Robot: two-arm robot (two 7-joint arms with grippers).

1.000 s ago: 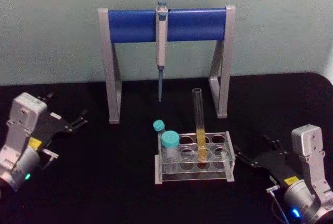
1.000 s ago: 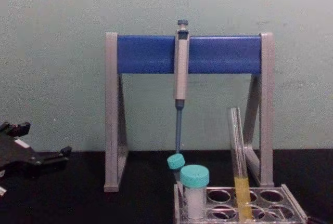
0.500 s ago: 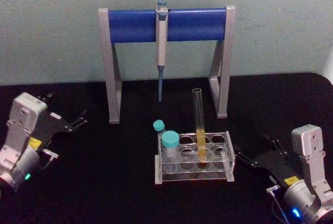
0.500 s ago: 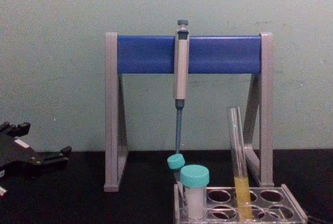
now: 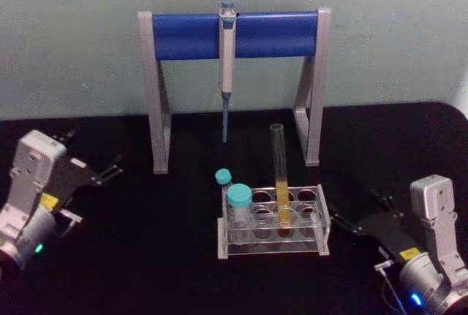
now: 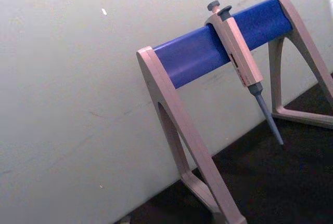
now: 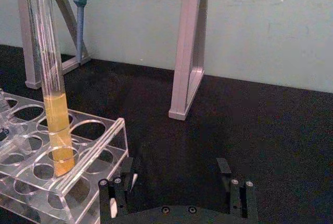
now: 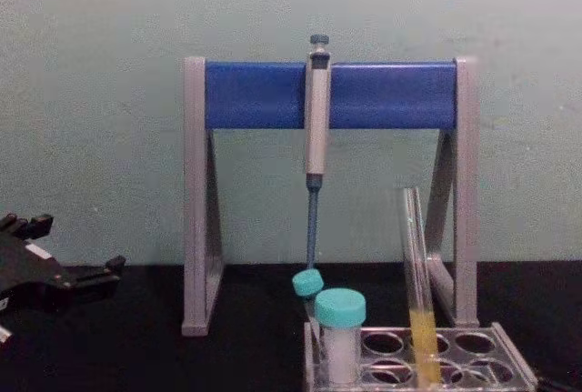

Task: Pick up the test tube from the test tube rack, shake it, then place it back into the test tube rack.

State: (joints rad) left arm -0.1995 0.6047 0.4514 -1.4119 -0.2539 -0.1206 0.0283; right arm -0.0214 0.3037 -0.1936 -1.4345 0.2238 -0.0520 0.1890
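The test tube (image 5: 279, 176) is standing upright in the test tube rack (image 5: 273, 221), in a hole toward the rack's right half, with yellow-orange liquid filling its lower part. The rack is sitting on the black desk (image 5: 175, 234), just in front of the pipette stand (image 5: 234, 74). Two teal-capped vials (image 5: 238, 204) are sitting at the rack's left end. A pipette (image 5: 227, 66) is hanging from the stand's blue bar.

The right hand (image 5: 358, 221) is lying low on the desk just to the right of the rack, fingers pointing at it, apart from the tube and not touching it. In the right wrist view its fingers (image 7: 231, 174) are spread wide and gripping nothing, with the tube (image 7: 52, 83) ahead and off to one side.

The left hand (image 5: 106, 170) is resting well to the left of the rack, near the stand's left leg; it looks parted and empty, though the fingers are dark against the desk so it's hard to be sure.
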